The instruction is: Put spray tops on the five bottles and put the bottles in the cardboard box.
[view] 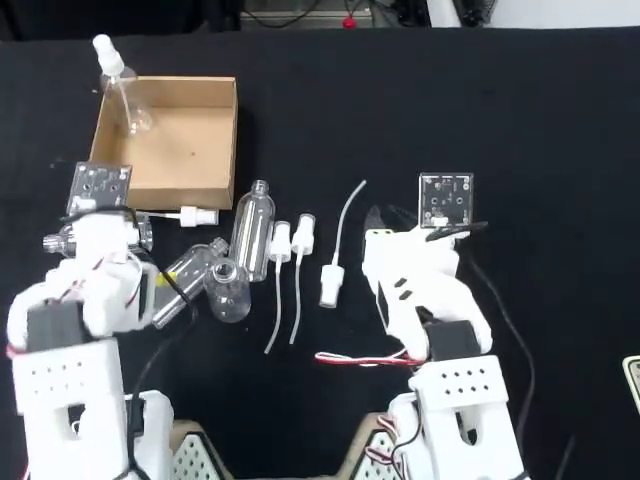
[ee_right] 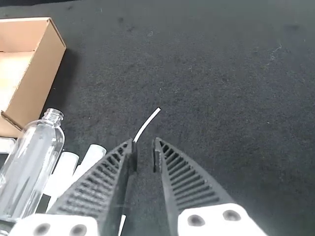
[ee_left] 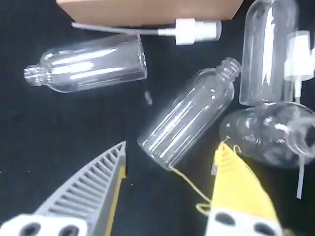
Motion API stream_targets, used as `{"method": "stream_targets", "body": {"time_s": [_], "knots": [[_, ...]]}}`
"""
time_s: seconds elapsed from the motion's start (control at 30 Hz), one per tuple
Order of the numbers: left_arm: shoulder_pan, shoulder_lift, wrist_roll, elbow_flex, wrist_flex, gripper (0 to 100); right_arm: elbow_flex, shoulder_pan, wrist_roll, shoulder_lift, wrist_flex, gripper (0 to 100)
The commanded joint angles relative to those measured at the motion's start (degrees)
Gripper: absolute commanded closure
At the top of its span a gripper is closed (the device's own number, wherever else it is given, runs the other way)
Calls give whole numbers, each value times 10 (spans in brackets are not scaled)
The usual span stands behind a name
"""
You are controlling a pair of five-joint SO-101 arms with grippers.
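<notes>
The cardboard box [view: 165, 140] stands at the back left, and a bottle with a spray top [view: 118, 88] leans in its far corner. Several clear bottles without tops lie in front of it [view: 253, 228] [view: 228, 290]. My left gripper [ee_left: 170, 164] is open, with the base of one lying bottle [ee_left: 189, 115] below and ahead of its fingertips; in the high view it is at the left [view: 168, 290]. Loose spray tops lie nearby [view: 280, 245] [view: 303, 235] [view: 332, 280], one beside the box [ee_left: 189, 30]. My right gripper [ee_right: 144, 151] is open by a narrow gap and holds nothing, well above the table, to the right of a spray top's thin tube [ee_right: 146, 123].
Another bare bottle [ee_left: 88, 64] lies by the box, partly hidden under the left arm in the high view. A red and white cable [view: 360, 358] runs across the cloth near the right arm's base. The black cloth to the right [view: 540, 150] is bare.
</notes>
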Motion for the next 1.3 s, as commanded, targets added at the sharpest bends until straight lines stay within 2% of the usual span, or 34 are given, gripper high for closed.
{"method": "stream_targets", "body": {"time_s": [0.0,0.2,0.4,0.53,0.67,0.93,1.13,1.27], "knots": [[23,-120,-3,3,42,724,-8,-1,-4,-10,-16,942],[44,-247,-5,118,-5,724,-8,-1,-4,-10,-16,942],[128,-347,-4,171,-11,724,-8,0,-4,-10,-16,942],[181,-358,-5,184,-11,721,-8,1,-2,-10,-16,942],[211,-344,-5,182,-4,677,-8,1,-1,-10,-16,942],[199,-345,-61,200,10,671,-10,2,-1,-10,-16,942],[193,-345,-58,267,-54,670,-10,2,0,-10,-16,942],[192,-346,-11,332,-112,670,-10,3,0,-10,-16,942]]}}
